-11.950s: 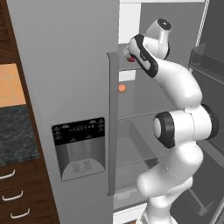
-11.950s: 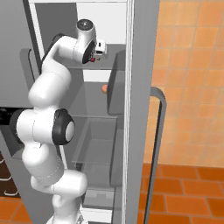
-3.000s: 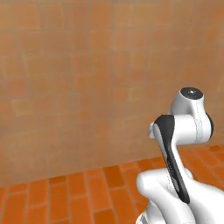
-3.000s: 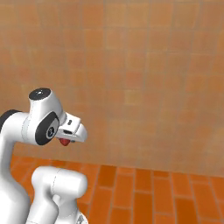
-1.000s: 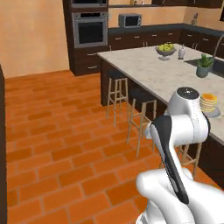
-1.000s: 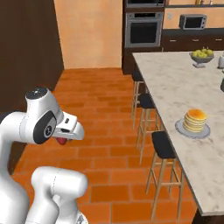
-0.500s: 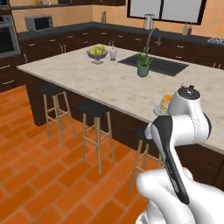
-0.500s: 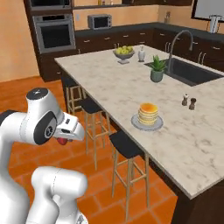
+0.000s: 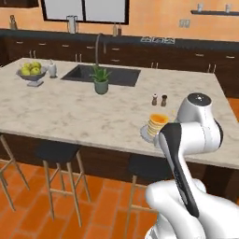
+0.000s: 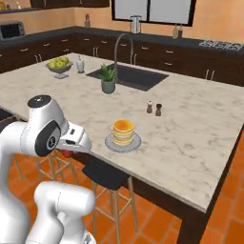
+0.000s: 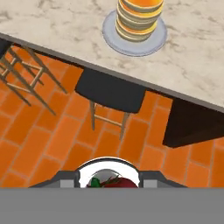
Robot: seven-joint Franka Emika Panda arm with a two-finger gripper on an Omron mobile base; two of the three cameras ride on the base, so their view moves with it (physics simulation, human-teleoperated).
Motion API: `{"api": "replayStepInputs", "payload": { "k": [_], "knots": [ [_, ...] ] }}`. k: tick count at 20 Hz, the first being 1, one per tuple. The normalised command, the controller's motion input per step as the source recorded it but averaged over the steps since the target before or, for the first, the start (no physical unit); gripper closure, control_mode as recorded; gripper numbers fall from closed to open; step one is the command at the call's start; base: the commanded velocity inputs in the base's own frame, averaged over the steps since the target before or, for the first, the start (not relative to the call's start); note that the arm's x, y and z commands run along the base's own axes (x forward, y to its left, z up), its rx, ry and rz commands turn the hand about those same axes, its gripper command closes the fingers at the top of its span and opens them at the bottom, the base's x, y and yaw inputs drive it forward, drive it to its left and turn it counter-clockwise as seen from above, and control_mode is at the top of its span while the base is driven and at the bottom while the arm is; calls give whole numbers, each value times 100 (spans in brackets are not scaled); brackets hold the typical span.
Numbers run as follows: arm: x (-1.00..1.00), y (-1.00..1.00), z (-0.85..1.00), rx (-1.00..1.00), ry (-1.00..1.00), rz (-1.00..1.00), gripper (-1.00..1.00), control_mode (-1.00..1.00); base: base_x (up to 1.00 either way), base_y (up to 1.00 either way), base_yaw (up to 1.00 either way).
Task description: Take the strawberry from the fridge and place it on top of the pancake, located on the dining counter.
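Observation:
My gripper point(image 10: 69, 150) hangs in front of the arm, short of the counter's near edge, shut on the small dark red strawberry point(image 10: 67, 153). In the hand view the strawberry point(image 11: 114, 182) sits at the bottom, between the fingers. The pancake point(image 10: 123, 131) is a golden stack on a grey plate point(image 10: 108, 143) near the front edge of the marbled dining counter point(image 10: 190, 124), ahead and right of the gripper. The left base view has the pancake point(image 9: 158, 124) just left of my arm, and the hand view has the pancake point(image 11: 138, 13) at the top. The fridge is out of view.
Dark stools point(image 11: 111, 92) stand under the counter's near edge above the orange brick floor point(image 11: 39, 140). On the counter are salt and pepper shakers point(image 10: 153, 108), a potted plant point(image 10: 108, 78), a sink point(image 10: 138, 76) and a bowl of yellow-green fruit point(image 10: 59, 64).
The whole scene has swung: the base has turned, so the dining counter and pancake now lie straight ahead and closer. The arm keeps its pose with the strawberry still gripped.

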Motion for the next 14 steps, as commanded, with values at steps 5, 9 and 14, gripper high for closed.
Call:
{"api": "replayStepInputs", "payload": {
  "k": [5,9,14],
  "knots": [
    [0,0,0,0,0,0,100,100,42,0,-80],
    [0,0,0,0,0,0,100,100,41,59,-60],
    [0,0,0,0,0,0,100,100,20,81,-28]
  ]
}}
